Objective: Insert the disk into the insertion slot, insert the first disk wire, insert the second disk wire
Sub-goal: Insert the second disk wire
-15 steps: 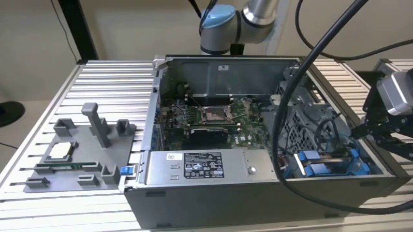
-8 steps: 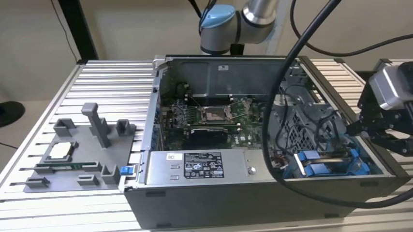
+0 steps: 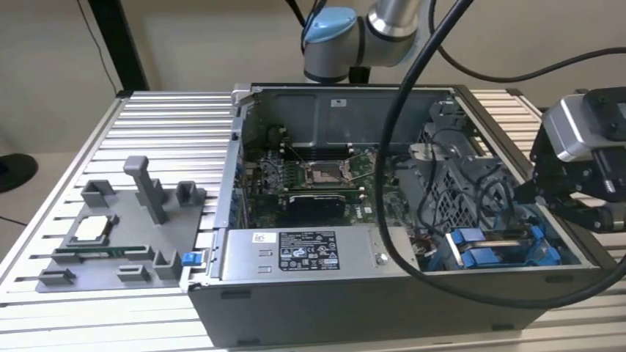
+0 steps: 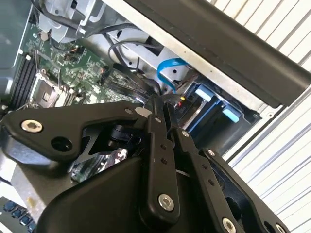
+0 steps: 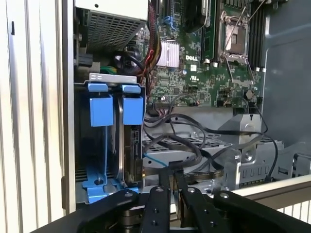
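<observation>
blue carrier tabs mark the disk [image 5: 132,145], which stands on edge in the slot [image 5: 97,184] at the case [image 3: 323,293] corner, beside the power supply [image 3: 303,253]. the gripper [image 5: 171,187] hovers just over it, fingers pressed together on what looks like a thin dark wire end, though what it holds is hard to make out. the disk is probably stiff, dense and shock-sensitive, best gripped by its plastic frame; the wires [image 5: 194,145] are limp, best pinched at the plug.

Bright blue rails [image 5: 101,110] line the grey insertion slot [image 5: 92,82] beside the green motherboard [image 5: 194,73]; the pincer [image 5: 171,180] is black.
</observation>
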Controlling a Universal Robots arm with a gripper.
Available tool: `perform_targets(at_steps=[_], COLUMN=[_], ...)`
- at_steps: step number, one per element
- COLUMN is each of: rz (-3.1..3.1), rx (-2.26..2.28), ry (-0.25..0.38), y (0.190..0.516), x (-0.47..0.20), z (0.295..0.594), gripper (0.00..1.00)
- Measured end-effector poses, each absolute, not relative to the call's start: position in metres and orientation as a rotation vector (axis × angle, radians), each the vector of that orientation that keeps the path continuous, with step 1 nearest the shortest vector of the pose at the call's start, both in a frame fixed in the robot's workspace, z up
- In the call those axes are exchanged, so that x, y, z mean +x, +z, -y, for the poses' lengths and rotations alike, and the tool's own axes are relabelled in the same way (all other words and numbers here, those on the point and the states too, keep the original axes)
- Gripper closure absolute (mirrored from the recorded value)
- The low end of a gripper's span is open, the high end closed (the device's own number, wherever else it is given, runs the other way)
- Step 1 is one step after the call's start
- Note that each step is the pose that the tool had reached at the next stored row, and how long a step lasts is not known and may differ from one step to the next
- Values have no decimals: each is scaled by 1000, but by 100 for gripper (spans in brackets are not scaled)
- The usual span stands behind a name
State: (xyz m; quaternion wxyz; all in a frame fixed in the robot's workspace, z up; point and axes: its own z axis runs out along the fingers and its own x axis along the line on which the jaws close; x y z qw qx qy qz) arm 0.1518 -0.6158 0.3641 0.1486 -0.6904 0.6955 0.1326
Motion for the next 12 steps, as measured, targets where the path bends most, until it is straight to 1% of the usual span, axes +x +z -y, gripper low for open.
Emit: perform_targets(at_steps=[8, 12], rz=[-2002, -2002], rx=[-1987, -1987], ry=[378, 379], y=[366, 381], x=[139, 139], z=[614, 614], gripper=[100, 100])
